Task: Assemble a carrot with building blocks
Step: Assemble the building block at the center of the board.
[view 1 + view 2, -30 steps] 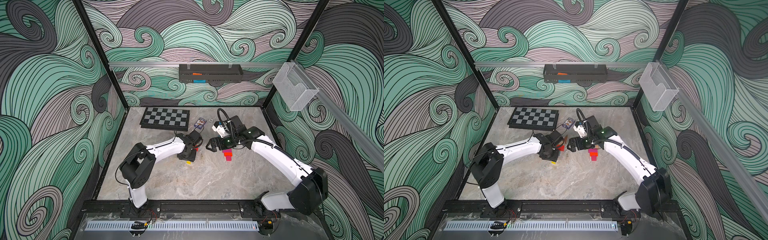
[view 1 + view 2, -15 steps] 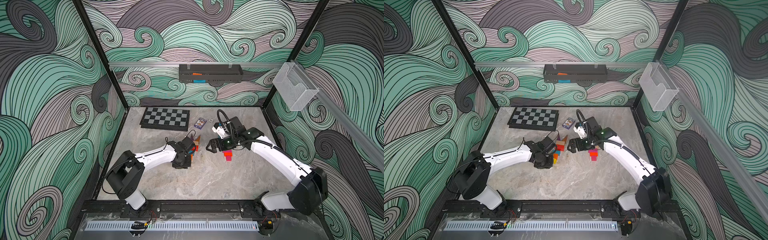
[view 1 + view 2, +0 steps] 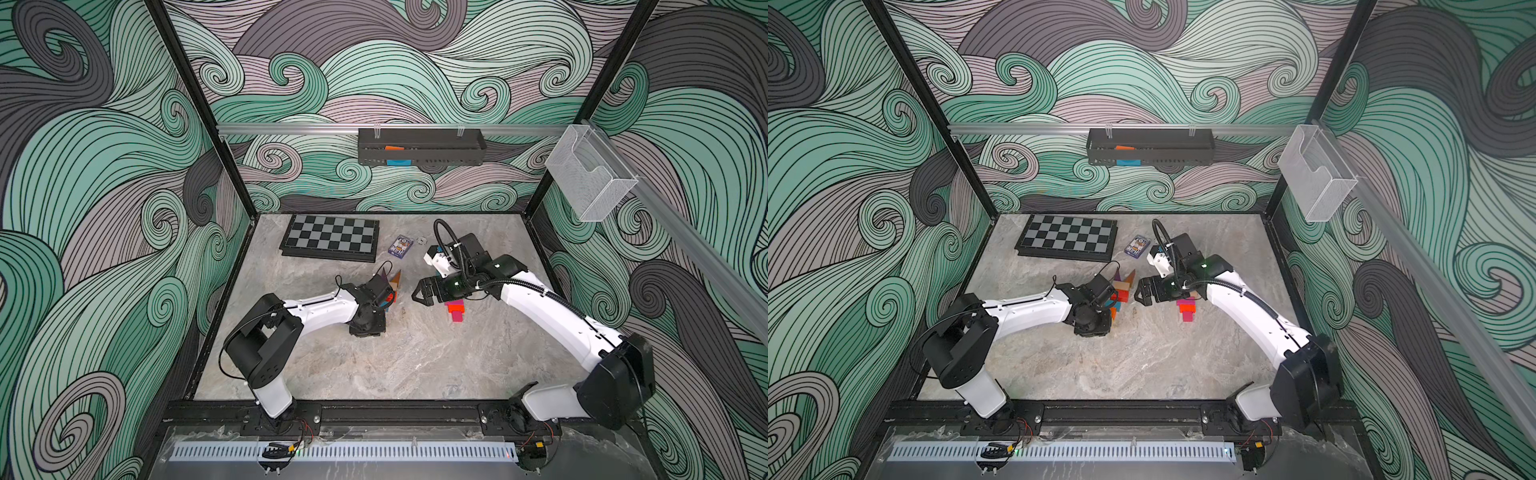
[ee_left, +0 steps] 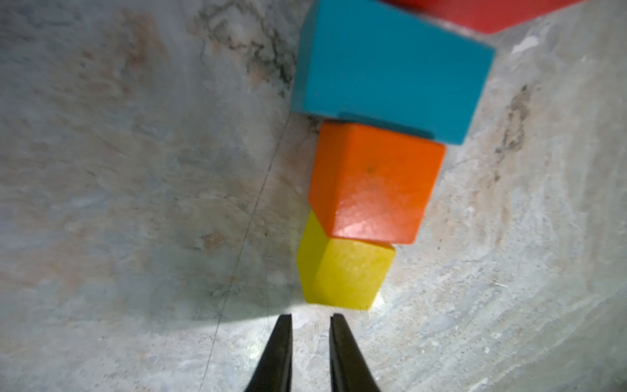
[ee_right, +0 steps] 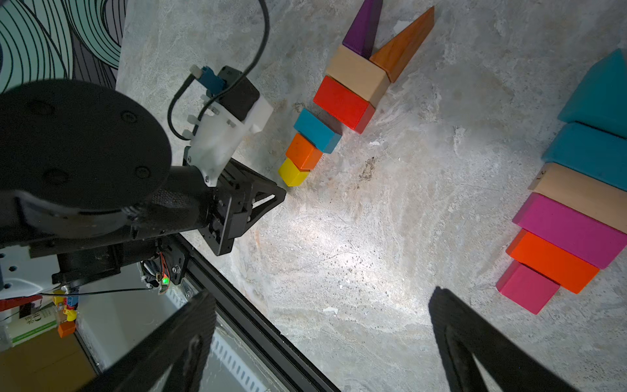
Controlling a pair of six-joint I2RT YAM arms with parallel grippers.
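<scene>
A row of building blocks lies flat on the table: yellow cube (image 5: 293, 173), orange cube (image 5: 303, 152), teal cuboid (image 5: 317, 130), red cuboid (image 5: 342, 103), beige cuboid (image 5: 358, 74), then a purple wedge (image 5: 363, 27) and a brown wedge (image 5: 403, 44) splayed at the far end. My left gripper (image 4: 310, 319) is slightly open and empty, its tips just short of the yellow cube (image 4: 346, 271). My right gripper (image 5: 320, 293) is open and empty above bare table, between this row and a second row (image 3: 455, 309) of pink, orange, magenta, beige and teal blocks.
A black-and-grey chessboard (image 3: 330, 239) and a small purple card box (image 3: 400, 246) lie at the back. A black tray (image 3: 419, 147) hangs on the back wall, a clear holder (image 3: 590, 178) on the right rail. The black front rail (image 5: 237, 305) runs below my right gripper.
My left gripper has drawn back from over the block row toward the front, now stopping at the yellow cube's end. The right arm has not moved.
</scene>
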